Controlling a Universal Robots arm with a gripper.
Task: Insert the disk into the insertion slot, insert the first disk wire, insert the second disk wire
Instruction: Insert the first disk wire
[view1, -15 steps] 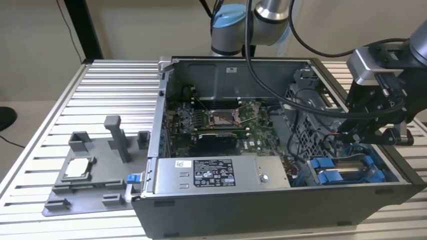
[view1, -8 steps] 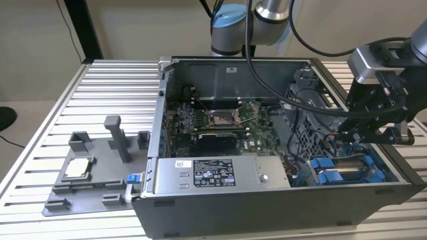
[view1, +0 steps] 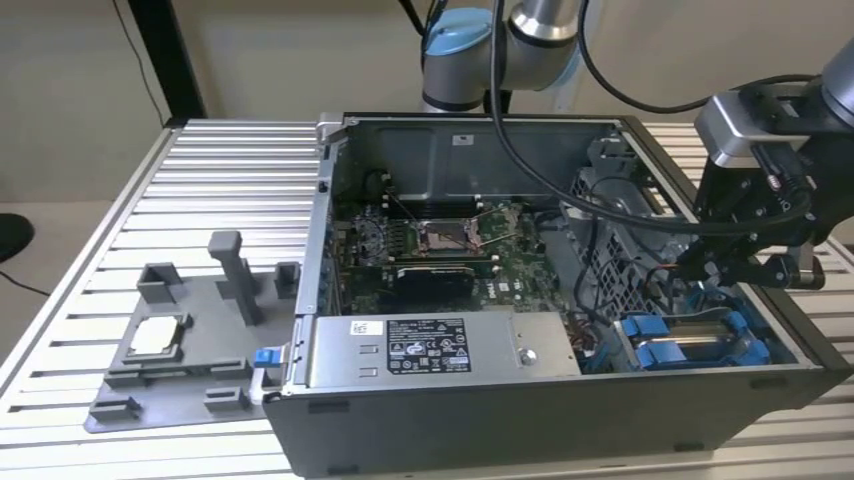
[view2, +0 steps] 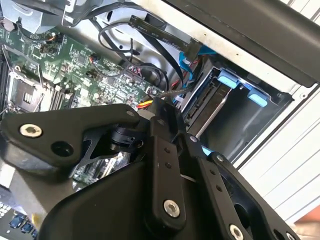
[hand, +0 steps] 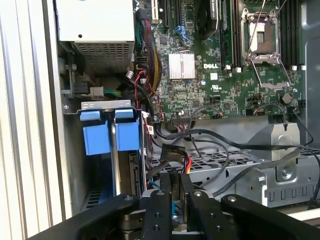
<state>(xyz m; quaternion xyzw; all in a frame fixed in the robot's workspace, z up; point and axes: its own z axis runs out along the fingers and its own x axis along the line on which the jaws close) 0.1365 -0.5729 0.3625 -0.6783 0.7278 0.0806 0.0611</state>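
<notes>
Disk (hand: 127, 135) seated in insertion slot (hand: 107, 105), step 1 apparently done; pincer (hand: 175, 178) at black wire plug (hand: 172, 152), closure cannot be told; 2 wires seemingly unplugged.

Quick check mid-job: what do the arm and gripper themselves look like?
The arm is silver tubing with a light-blue joint cap, black cables hanging along it. The gripper is black, built of bolted link bars with silver screw heads; a grey block sits at the wrist.

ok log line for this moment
arm: gripper beside grey metal drive bay | disk: silver hard drive in blue carrier, in the bay | wires: black cables by gripper, connection unclear
</notes>
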